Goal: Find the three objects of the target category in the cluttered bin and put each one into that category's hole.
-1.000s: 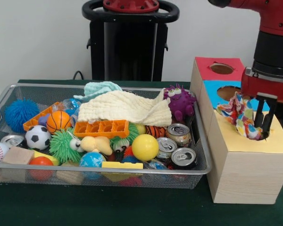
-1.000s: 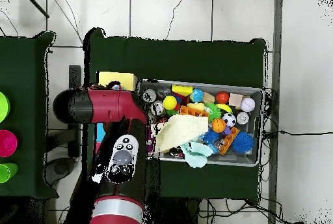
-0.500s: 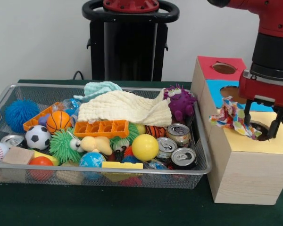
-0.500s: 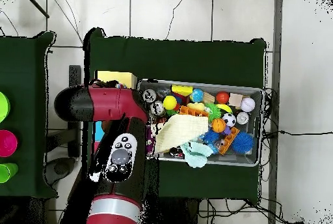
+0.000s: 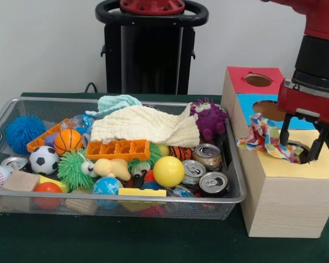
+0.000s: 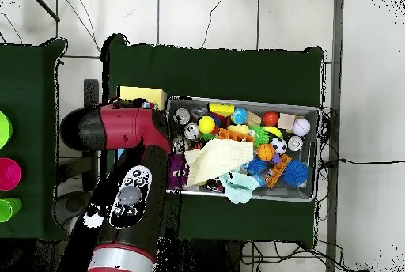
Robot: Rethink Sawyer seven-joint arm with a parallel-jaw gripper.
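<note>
- Plainly, our gripper [image 5: 302,149] stands spread over the yellow hole [image 5: 299,148] at the box's [image 5: 285,203] near end.
- We see the patterned cloth [image 5: 261,138] draped on that hole's rim (mostly outside); it could snag or slide off.

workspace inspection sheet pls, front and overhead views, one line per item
surface: dark green cloth on the table
job's things: multicoloured cloth draped over the yellow hole of the wooden box, partly hanging out
clutter: wire bin full of balls, cans, cream cloth, purple monster toy
grippers: gripper open, fingers astride the hole
cables: black cables on the floor
surroundings: black pedestal, tiled floor
</note>
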